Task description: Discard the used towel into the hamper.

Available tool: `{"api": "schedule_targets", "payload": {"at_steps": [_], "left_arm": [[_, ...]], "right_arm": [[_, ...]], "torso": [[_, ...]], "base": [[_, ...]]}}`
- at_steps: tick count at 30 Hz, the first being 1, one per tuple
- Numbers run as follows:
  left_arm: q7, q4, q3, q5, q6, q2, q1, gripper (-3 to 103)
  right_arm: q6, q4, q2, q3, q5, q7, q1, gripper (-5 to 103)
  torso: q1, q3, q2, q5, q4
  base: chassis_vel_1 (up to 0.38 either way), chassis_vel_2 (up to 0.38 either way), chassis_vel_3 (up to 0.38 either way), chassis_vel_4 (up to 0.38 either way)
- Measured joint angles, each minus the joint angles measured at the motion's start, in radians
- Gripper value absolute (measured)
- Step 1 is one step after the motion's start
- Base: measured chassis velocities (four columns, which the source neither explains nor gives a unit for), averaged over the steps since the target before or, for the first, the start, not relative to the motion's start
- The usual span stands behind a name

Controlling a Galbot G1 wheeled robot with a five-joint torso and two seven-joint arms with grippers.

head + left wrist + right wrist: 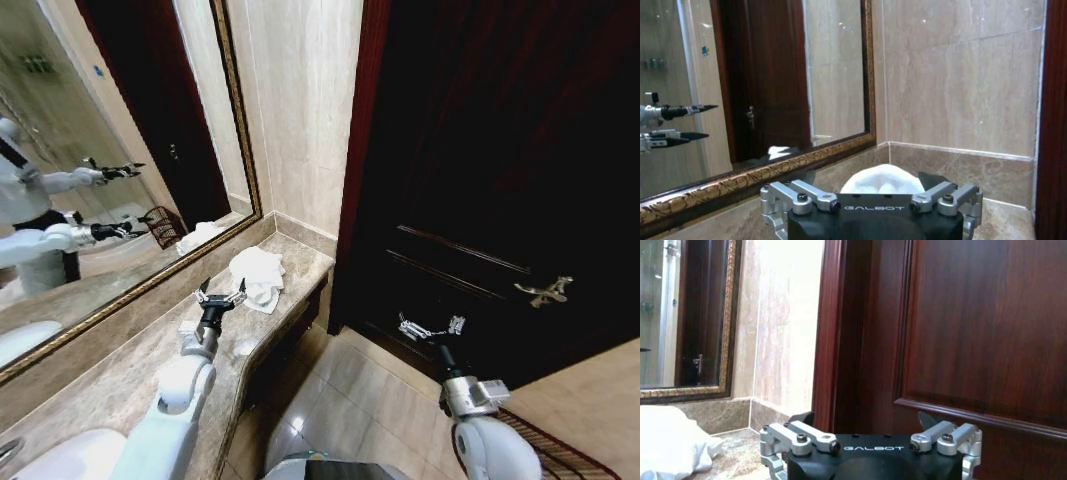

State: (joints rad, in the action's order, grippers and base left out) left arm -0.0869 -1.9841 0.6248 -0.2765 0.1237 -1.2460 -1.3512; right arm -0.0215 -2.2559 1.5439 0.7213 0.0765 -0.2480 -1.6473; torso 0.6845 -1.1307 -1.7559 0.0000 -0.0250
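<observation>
**One towel, no grip yet — handling notes**

One crumpled white towel sits on the marble counter, at the counter's far end by the corner wall, just under the gold-framed mirror.

My left gripper hovers over the counter just short of the towel, fingers spread, holding nothing. Right gripper hangs off the counter in front of the dark wood door, jaws also apart and empty, well away from the towel.

Handling, my read: light, soft, fully limp. It won't slip, but it will drape and trail once lifted. No rigid edge to take. I'd pinch the highest bunched fold near the middle of the heap so most of the cloth comes up together (a corner grab would leave a long tail dragging on the counter).

View differences:
- Head view gives the layout: towel vs counter edge, both arms, and a dark woven rim on the floor by the right-hand wall, beside the right arm. Probably the hamper, can't confirm.
- Left wrist view puts the towel dead ahead between the spread fingers, good for alignment.
- Right wrist view catches the towel from the side, with mostly door panel ahead.
</observation>
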Motion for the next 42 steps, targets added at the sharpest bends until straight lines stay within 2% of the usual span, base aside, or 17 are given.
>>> {"api": "schedule_targets", "payload": {"at_steps": [10, 20, 29, 34, 36, 37, 39, 40, 42], "left_arm": [[0.0, 0.053, -0.021, -0.035, -0.007, 0.013, 0.051, 100], [0.0, 0.136, -0.086, -0.077, -0.006, 0.057, 0.127, 100], [-0.022, 0.188, -0.154, -0.098, 0.045, 0.078, 0.223, 100], [-0.072, 0.197, -0.175, -0.114, 0.099, 0.08, 0.262, 100], [-0.131, 0.198, -0.19, -0.118, 0.145, 0.076, 0.286, 100], [-0.131, 0.198, -0.19, -0.118, 0.145, 0.076, 0.286, 100], [-0.216, 0.183, -0.201, -0.127, 0.214, 0.06, 0.302, 100], [-0.216, 0.183, -0.201, -0.127, 0.214, 0.06, 0.302, 100], [-0.274, 0.155, -0.205, -0.153, 0.272, 0.043, 0.305, 100]], "right_arm": [[0.016, 0.013, 0.005, -0.004, 0.005, 0.002, 0.004, 100], [0.05, 0.01, 0.029, 0.01, 0.005, 0.006, 0.03, 100], [0.059, 0.026, 0.042, -0.004, -0.013, 0.002, 0.047, 100], [0.059, 0.044, 0.043, -0.009, -0.018, 0.001, 0.053, 100], [0.059, 0.046, 0.037, -0.009, -0.018, 0.001, 0.053, 100], [0.059, 0.046, 0.037, -0.009, -0.018, 0.001, 0.053, 100], [0.06, 0.046, 0.032, -0.005, -0.015, 0.001, 0.056, 100], [0.06, 0.046, 0.032, -0.005, -0.015, 0.001, 0.056, 100], [0.06, 0.047, 0.031, 0.001, -0.011, 0.002, 0.06, 100]], "torso": [[0.0, 0.0, 0.0, 0.0, 0.0001], [0.0, 0.0, 0.0, 0.0, 0.0], [0.0, 0.0, 0.0, 0.0, 0.0], [0.0, 0.0, 0.0, 0.0, 0.0], [0.0, 0.0, 0.0, 0.0001, 0.0], [0.0, 0.0, 0.0, 0.0001, 0.0], [0.0, 0.0, 0.0, 0.0001, 0.0], [0.0, 0.0, 0.0, 0.0001, 0.0], [0.0, 0.0, 0.0, 0.0001, 0.0]], "base": [[0.0, 0.0, 0.0, 0.0], [0.0, 0.0, 0.0, 0.0], [0.0, 0.0, 0.0, 0.0], [0.0, 0.0, 0.0, 0.0], [0.0, 0.0, 0.0, 0.0], [0.0, 0.0, 0.0, 0.0], [0.0, 0.0, 0.0, 0.0], [0.0, 0.0, 0.0, 0.0], [0.0, 0.0, 0.0, 0.0]]}}
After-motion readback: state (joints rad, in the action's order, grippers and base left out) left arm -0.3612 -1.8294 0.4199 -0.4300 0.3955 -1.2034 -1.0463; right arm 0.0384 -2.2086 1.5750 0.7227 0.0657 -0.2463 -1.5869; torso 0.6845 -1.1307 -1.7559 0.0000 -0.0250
